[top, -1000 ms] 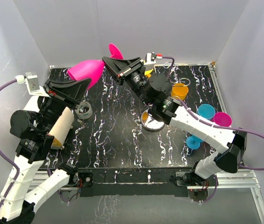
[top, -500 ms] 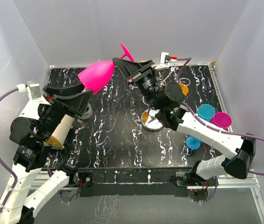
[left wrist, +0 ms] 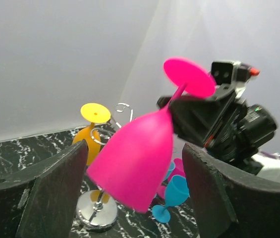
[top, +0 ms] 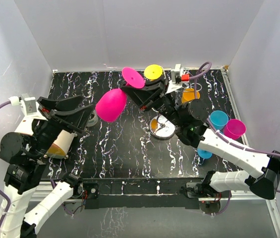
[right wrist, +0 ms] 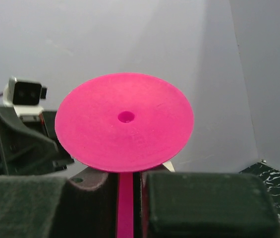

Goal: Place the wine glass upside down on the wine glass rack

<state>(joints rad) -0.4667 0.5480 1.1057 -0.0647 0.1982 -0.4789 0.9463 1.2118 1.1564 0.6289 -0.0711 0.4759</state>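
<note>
A pink wine glass (top: 111, 105) hangs tilted in the air, bowl low and to the left, foot (top: 133, 78) up. My right gripper (top: 131, 91) is shut on its stem (right wrist: 125, 203), just under the round foot (right wrist: 125, 121). My left gripper (left wrist: 137, 198) is open just left of the bowl (left wrist: 135, 163), and both fingers stand apart from it. The wine glass rack (top: 163, 129) stands mid-table on its shiny disc base (left wrist: 97, 209), with a yellow glass (left wrist: 95, 112) hanging upside down on it.
An orange glass (top: 190, 95) hangs on the rack's right side. Two blue glasses (top: 218, 119) and a pink glass (top: 235, 128) stand at the table's right edge. A grey ring (top: 92, 119) lies near the left gripper. White walls close in the table.
The left gripper opened, let go of the bowl and drew back toward the near left. The right gripper swung the glass down and right, so the bowl points downward.
</note>
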